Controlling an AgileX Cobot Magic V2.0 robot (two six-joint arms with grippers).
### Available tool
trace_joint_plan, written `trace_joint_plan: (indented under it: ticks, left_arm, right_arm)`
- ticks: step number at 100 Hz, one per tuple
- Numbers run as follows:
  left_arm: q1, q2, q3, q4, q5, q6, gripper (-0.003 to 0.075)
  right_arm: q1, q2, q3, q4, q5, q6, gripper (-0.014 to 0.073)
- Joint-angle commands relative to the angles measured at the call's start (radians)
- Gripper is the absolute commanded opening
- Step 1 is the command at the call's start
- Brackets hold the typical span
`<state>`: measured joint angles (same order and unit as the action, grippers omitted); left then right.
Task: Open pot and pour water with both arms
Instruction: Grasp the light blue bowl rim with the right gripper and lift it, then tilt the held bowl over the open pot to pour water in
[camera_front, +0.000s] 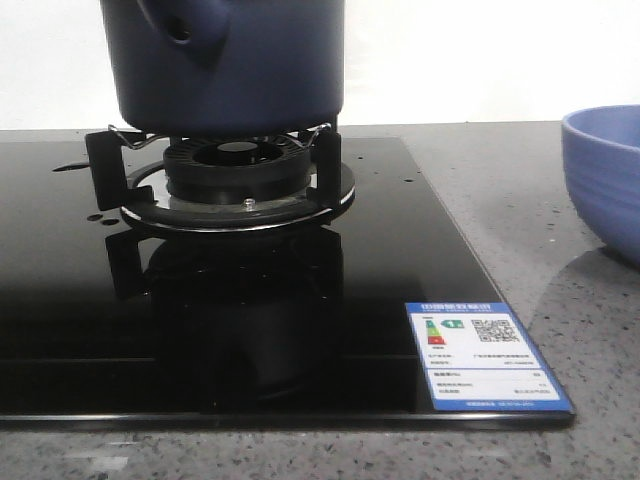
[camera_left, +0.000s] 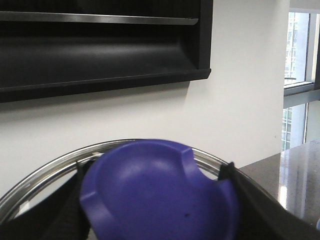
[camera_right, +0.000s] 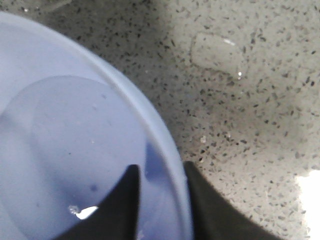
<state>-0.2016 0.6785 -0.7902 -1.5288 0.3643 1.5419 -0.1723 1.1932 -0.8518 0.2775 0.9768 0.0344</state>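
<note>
From the front view I note the pot (camera_front: 225, 65) in the upper left of the frame, seated on the burner support (camera_front: 235, 185) of the black hob (camera_front: 250, 330); its stubby side handle (camera_front: 185, 25) faces the camera, and its top is cut off by the frame edge, so I cannot confirm there whether the lid is off. In the left wrist view the left gripper (camera_left: 155, 200) is closed on a purple-blue knob (camera_left: 160, 197) backed by a chrome rim (camera_left: 45, 167) at lower centre, which I judge to be the pot's lid, held up facing a wall and dark shelf (camera_left: 100, 45). In the right wrist view the right gripper (camera_right: 160, 200) pinches the wall of the pale blue bowl (camera_right: 75, 150), one finger inside, one outside, over the speckled worktop (camera_right: 250, 100). Risks I record: the thin-rim pinch could slip or tilt the bowl if it is lifted, spilling any water; the lid could swing on its smooth knob; a tilted bowl could miss the pot and wet the burner.
</note>
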Motion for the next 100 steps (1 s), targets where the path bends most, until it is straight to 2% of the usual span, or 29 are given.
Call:
trace_joint_plan:
  ticks: [1,6,19,33,50,69,100]
  left_arm:
    - [-0.009,-0.005,-0.034,-0.05,-0.014,-0.008,0.0242]
    - [-0.009,-0.005,-0.034,-0.05,-0.014,-0.008,0.0242]
    - [-0.009,-0.005,-0.034,-0.05,-0.015,-0.008,0.0242]
    - [-0.009,-0.005,-0.034,-0.05,-0.023,-0.008,0.0242]
    - [-0.009,-0.005,-0.034,-0.052,-0.023,-0.008,0.0242]
    - [-0.009,-0.005,-0.034,-0.052,-0.041,-0.008,0.0242]
    - [-0.009,-0.005,-0.034,-0.074,-0.047,-0.008,0.0242]
  right_arm:
    - [-0.007,-0.014,-0.023,0.024,-0.035,-0.011,-0.0025]
    - [-0.007,-0.014,-0.023,0.024,-0.036,-0.02,-0.007]
    - [-0.007,-0.02,-0.042,0.041,-0.017,-0.056,-0.0069]
    - [-0.004,-0.024,-0.151,0.041,0.062,-0.066,-0.0069]
    - [0.02,-0.017,-0.384,0.041,0.177,-0.076,-0.0059]
    - [0.096,0.066,-0.66,0.041,0.3,-0.076,-0.0058]
    - [0.28,0.291,-1.06,0.041,0.338,-0.046,-0.0058]
